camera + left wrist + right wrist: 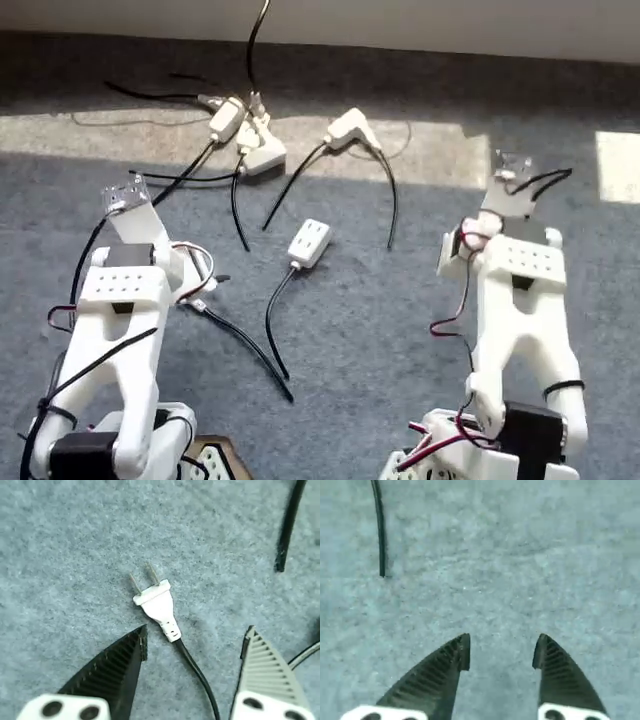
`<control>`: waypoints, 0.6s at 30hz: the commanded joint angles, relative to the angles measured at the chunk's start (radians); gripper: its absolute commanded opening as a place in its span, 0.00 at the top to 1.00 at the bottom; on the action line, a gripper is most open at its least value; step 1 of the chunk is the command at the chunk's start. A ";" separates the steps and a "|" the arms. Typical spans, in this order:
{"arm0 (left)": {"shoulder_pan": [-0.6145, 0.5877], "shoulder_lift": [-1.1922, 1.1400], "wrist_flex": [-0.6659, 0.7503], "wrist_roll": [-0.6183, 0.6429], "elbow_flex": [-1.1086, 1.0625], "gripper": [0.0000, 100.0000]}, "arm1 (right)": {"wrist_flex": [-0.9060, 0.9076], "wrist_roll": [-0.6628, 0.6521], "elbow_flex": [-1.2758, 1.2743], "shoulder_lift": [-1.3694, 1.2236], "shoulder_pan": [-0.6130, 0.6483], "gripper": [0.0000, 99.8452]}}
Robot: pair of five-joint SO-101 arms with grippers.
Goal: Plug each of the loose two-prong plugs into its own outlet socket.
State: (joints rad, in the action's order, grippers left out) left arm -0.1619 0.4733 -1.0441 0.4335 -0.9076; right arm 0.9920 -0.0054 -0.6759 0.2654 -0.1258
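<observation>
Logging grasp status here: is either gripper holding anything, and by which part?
Nothing is held. The left gripper is open near the white plug, which lies untouched on the carpet; the right gripper is open over carpet.

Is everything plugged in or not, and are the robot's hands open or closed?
Two-prong plug: loose, lying flat on the carpet, prongs bare.
Left hand: open, above the two-prong plug, not touching it.
Right hand: open, holding nothing, over bare carpet.
Middle outlet socket: lying on the carpet, nothing plugged in.
</observation>
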 commanded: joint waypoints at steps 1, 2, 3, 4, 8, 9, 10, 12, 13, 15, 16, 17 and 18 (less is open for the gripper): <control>0.016 0.025 0.023 0.153 -0.005 0.70 | -0.294 0.063 -0.223 0.076 0.047 0.79; 0.016 0.025 0.023 0.175 -0.007 0.70 | -0.355 0.063 -0.277 0.088 0.053 0.79; 0.016 0.025 0.025 0.190 -0.013 0.70 | -0.412 0.060 -0.329 0.099 0.054 0.79; 0.016 0.025 0.035 0.204 -0.022 0.70 | -0.466 0.061 -0.372 0.111 0.056 0.79; 0.015 0.025 0.153 0.216 -0.091 0.70 | -0.555 0.068 -0.470 0.160 0.058 0.79; 0.015 0.025 0.176 0.216 -0.107 0.70 | -0.561 0.068 -0.470 0.168 0.058 0.79; 0.015 0.025 0.192 0.216 -0.119 0.70 | -0.565 0.068 -0.472 0.174 0.058 0.79; 0.015 0.024 0.218 0.216 -0.140 0.70 | -0.565 0.068 -0.473 0.182 0.058 0.79; 0.015 0.024 0.232 0.216 -0.151 0.70 | -0.565 0.068 -0.473 0.182 0.058 0.79; 0.015 0.024 0.269 0.216 -0.177 0.70 | -0.565 0.068 -0.476 0.182 0.058 0.79; 0.015 0.024 0.292 0.218 -0.193 0.70 | -0.565 0.068 -0.476 0.182 0.058 0.79; 0.016 0.024 0.311 0.218 -0.205 0.70 | -0.565 0.068 -0.476 0.182 0.058 0.79; 0.016 0.024 0.327 0.218 -0.213 0.70 | -0.565 0.068 -0.476 0.182 0.058 0.79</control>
State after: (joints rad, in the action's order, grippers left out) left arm -0.1619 0.4733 -0.7910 0.6421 -1.0978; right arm 0.4427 0.0529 -1.1561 0.4143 -0.0767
